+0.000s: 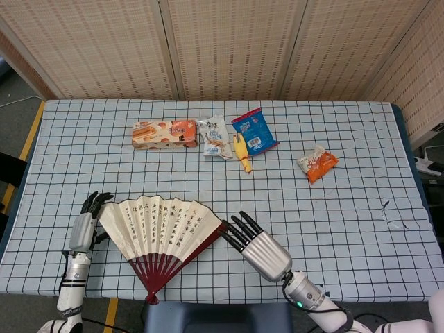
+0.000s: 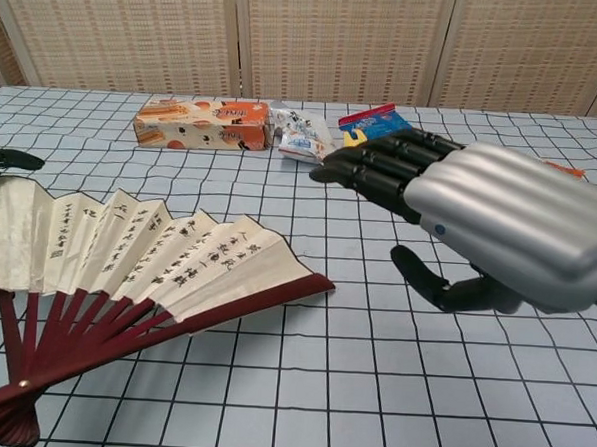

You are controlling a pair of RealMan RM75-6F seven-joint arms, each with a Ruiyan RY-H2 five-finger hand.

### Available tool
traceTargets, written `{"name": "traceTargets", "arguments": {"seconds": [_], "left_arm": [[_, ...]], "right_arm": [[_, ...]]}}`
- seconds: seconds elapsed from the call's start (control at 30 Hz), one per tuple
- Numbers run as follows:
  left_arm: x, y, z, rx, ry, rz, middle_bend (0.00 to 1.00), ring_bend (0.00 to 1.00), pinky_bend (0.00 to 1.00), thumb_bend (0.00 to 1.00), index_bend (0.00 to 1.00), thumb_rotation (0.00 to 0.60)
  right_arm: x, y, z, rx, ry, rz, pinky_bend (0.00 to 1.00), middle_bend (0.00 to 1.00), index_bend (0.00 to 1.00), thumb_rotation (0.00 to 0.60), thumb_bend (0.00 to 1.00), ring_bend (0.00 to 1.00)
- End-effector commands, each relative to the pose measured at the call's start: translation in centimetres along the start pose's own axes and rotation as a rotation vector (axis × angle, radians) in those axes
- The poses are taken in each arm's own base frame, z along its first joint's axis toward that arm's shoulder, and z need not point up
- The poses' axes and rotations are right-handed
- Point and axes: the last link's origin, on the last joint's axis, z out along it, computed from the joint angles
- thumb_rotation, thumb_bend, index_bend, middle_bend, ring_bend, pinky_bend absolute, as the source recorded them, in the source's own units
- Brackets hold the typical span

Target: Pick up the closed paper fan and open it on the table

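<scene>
The paper fan is spread open, its left side still raised off the checked tablecloth near the front edge, cream leaf with dark writing and dark red ribs, pivot toward me; the chest view shows the fan at lower left. My left hand is at the fan's left edge with fingers apart, holding nothing; only its fingertips show in the chest view. My right hand hovers just right of the fan's right guard stick, fingers extended and apart, empty. The right hand fills the right of the chest view.
At the back of the table stand an orange snack box, a white packet, a yellow toy, a blue packet and an orange packet. A woven screen stands behind the table.
</scene>
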Motion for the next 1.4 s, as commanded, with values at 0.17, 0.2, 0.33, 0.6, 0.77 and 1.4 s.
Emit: {"name": "traceTargets", "arguments": {"seconds": [0.17,0.2,0.33,0.6,0.77,1.4], "left_arm": [[1.4,-1.6,-0.5,-0.040,-0.102,0.369,0.00,0.00,0.05,0.52,0.00,0.600],[1.8,-1.3,-0.5,-0.068,-0.075,0.408,0.00,0.00,0.05,0.51,0.00,0.600],[4.0,0.2,-0.1,-0.106,0.063,0.458,0.00,0.00,0.05,0.51,0.00,0.600],[8.9,-1.0,0.5,0.039,0.152,0.636,0.00,0.00,0.05,0.55,0.00,0.600],[11.8,-1.2,0.1,0.110,0.123,0.561,0.00,0.00,0.05,0.54,0.00,0.600],[15.1,2.6,-10.7,-0.082,-0.056,0.543,0.00,0.00,0.03,0.47,0.00,0.600]], "right_arm": [[-0.6,1.4,-0.9,-0.041,-0.089,-0.013,0.00,0.00,0.00,0.600,0.46,0.00],[-0.6,1.5,-1.0,-0.046,-0.089,-0.014,0.00,0.00,0.00,0.600,0.46,0.00],[-0.6,2.3,-1.5,-0.079,-0.087,-0.003,0.00,0.00,0.00,0.600,0.40,0.00],[0.7,5.1,-4.6,-0.210,-0.068,0.058,0.00,0.00,0.00,0.600,0.37,0.00],[1.6,7.2,-8.1,-0.297,-0.052,0.093,0.00,0.00,0.00,0.600,0.34,0.00],[3.6,14.4,-20.6,-0.719,0.057,0.133,0.00,0.00,0.00,0.600,0.32,0.00]]}}
